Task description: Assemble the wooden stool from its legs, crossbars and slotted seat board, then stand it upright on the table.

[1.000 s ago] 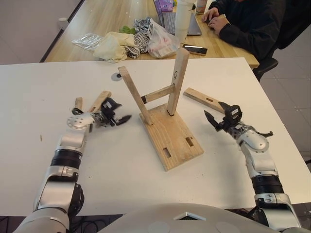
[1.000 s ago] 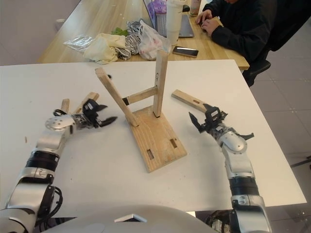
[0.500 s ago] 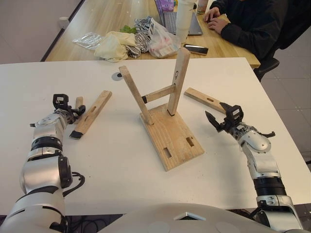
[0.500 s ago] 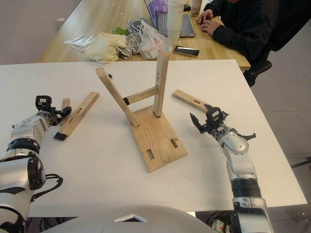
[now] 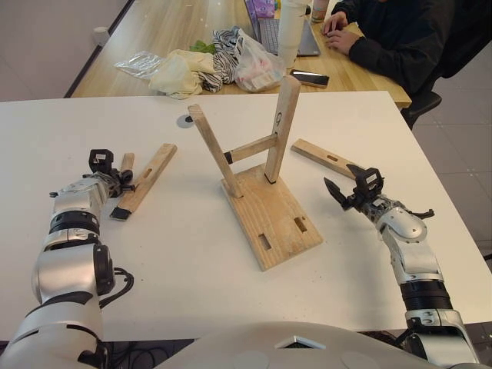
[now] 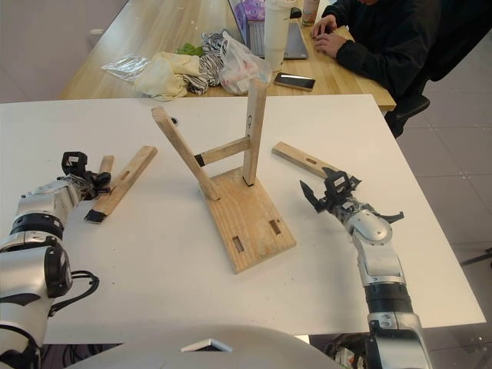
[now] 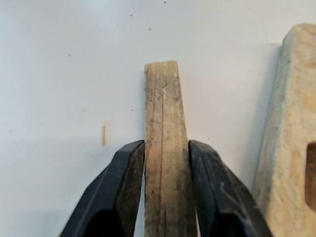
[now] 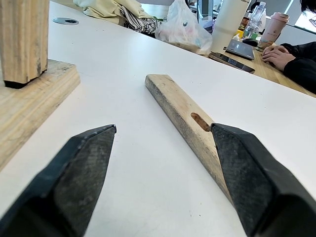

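Note:
The slotted seat board [image 5: 278,223] lies flat mid-table, with two legs [image 5: 283,123] standing in it, joined by a crossbar [image 5: 250,148]. A loose leg [image 5: 146,179] lies to its left, beside a short crossbar [image 5: 125,162]. My left gripper [image 5: 117,179] rests on the table at that short crossbar [image 7: 162,98], its fingers [image 7: 123,182] pressed against both of its sides. Another loose leg [image 5: 323,157] lies right of the board. My right gripper [image 5: 344,193] hovers open just in front of that leg [image 8: 185,111], holding nothing.
A round grommet [image 5: 183,121] sits in the white table behind the stool. A wooden desk [image 5: 154,31] beyond carries bags, cloth, a phone, a laptop and a tall cup. The table's right edge [image 5: 453,192] runs close to my right arm.
My left gripper has swung left from beside the seat board, past the loose leg, to the short crossbar and closed around it. The right arm has barely moved.

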Controlling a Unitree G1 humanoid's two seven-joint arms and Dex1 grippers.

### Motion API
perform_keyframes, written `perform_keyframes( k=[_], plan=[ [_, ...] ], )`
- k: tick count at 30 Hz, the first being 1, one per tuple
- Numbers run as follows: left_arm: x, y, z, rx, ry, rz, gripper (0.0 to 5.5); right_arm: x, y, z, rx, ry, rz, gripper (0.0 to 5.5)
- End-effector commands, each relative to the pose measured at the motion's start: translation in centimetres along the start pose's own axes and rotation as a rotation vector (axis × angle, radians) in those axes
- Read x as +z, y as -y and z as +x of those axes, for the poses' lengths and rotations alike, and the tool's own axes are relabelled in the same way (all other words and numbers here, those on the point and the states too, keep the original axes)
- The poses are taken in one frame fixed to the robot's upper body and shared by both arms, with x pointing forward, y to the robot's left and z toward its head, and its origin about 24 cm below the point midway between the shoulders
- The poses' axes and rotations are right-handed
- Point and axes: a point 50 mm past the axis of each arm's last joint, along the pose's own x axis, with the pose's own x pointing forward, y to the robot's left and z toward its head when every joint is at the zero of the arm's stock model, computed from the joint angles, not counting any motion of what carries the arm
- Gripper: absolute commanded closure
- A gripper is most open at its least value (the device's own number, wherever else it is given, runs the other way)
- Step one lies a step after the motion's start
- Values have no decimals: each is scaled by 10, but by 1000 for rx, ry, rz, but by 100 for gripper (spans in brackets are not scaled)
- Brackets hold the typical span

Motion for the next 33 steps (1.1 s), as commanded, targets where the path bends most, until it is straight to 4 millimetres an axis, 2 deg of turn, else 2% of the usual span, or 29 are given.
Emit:
perform_keyframes(
  k=[1,3,5,7,9,10,11,13,16,18,23,33],
  plan=[
    [-3,2,1,-3,18,14,426,3,1,0,-8,3,-8,194],
    [34,12,-2,-54,255,32,426,12,6,0,-23,37,-4,194],
    [98,37,-21,-175,634,19,426,37,12,3,-38,142,48,194],
    [150,67,-58,-325,978,43,426,75,18,7,-29,293,157,194],
    [177,102,-92,-464,1195,129,426,116,20,7,24,451,292,194],
    [186,128,-109,-556,1286,208,426,145,15,7,99,562,379,194],
    [188,152,-124,-637,1355,283,426,171,7,6,193,649,453,194],
    [183,189,-141,-760,1428,399,426,207,-11,7,344,739,560,194],
    [170,220,-148,-862,1448,484,426,230,-28,12,454,777,683,194],
    [163,232,-150,-900,1450,510,426,237,-37,13,500,785,721,194],
    [150,243,-152,-949,1434,533,426,247,-43,13,537,803,771,264],
    [148,244,-152,-944,1425,523,426,249,-41,16,519,810,793,433]
  ],
)
